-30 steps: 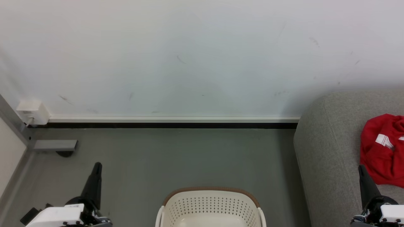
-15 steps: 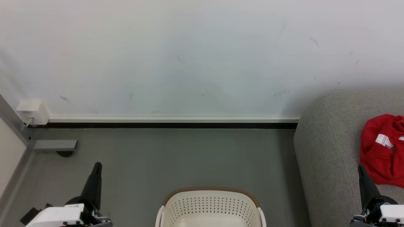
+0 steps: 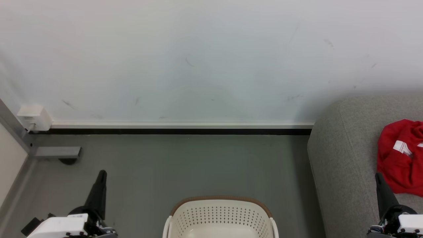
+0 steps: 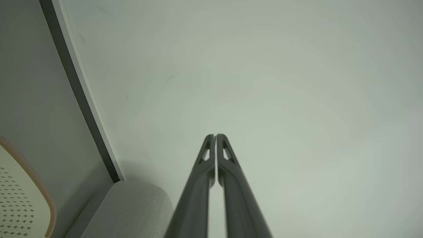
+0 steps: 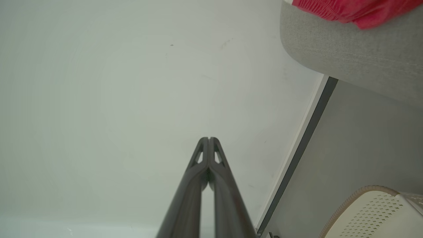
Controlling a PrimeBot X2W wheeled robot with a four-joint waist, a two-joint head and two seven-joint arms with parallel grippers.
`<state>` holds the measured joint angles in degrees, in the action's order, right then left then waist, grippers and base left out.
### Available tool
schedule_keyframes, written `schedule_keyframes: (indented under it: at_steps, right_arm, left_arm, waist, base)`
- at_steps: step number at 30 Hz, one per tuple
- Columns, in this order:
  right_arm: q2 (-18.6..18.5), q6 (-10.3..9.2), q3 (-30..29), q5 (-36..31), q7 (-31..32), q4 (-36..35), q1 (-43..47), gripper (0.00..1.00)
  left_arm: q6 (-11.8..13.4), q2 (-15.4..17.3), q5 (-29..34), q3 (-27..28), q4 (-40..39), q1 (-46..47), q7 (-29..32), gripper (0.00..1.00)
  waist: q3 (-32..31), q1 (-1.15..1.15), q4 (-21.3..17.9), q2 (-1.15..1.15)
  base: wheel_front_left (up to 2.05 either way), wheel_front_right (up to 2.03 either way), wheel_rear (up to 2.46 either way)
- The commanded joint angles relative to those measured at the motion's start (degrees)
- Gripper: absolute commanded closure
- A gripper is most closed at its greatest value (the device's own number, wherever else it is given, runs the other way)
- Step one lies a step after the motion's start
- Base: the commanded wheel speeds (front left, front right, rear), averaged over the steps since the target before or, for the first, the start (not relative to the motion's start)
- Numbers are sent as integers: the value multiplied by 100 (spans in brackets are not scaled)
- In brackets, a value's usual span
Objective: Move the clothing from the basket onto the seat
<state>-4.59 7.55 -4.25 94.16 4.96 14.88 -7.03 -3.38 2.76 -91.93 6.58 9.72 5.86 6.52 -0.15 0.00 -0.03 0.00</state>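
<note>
A bright red garment with a white label lies bunched on the grey sofa at the right; its edge also shows in the right wrist view. The cream basket with its brown rim stands on the floor at bottom centre, and the part of its inside that shows holds nothing. My left gripper is shut at the lower left, clear of the basket. My right gripper is shut at the lower right, over the sofa and just left of the red garment. Both pairs of fingers hold nothing.
A white wall with a dark skirting strip runs behind the grey floor. A white socket box and a grey metal foot sit at the far left corner.
</note>
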Motion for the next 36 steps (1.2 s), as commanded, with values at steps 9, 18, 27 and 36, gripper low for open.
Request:
schedule_keyframes:
  at_steps: [9,18,27,36]
  right_arm:
    - [-54,-12,33,94,-50,-19,-48,100]
    - [-79,-12,67,106,-82,-23,-44,100]
    - [-107,-12,100,144,-101,-27,-40,100]
    - [-137,-12,132,172,-137,-32,-35,100]
  left_arm:
    - [17,21,-80,19,-14,34,17,100]
    - [17,21,-80,19,-14,34,17,100]
    - [17,21,-80,19,-14,34,17,100]
    - [18,21,-80,19,-14,34,17,100]
  waist:
    - [0,0,0,0]
    - [0,0,0,0]
    - [0,0,0,0]
    - [0,0,0,0]
  base:
    - [0,0,0]
    - [0,0,0]
    - [0,0,0]
    - [0,0,0]
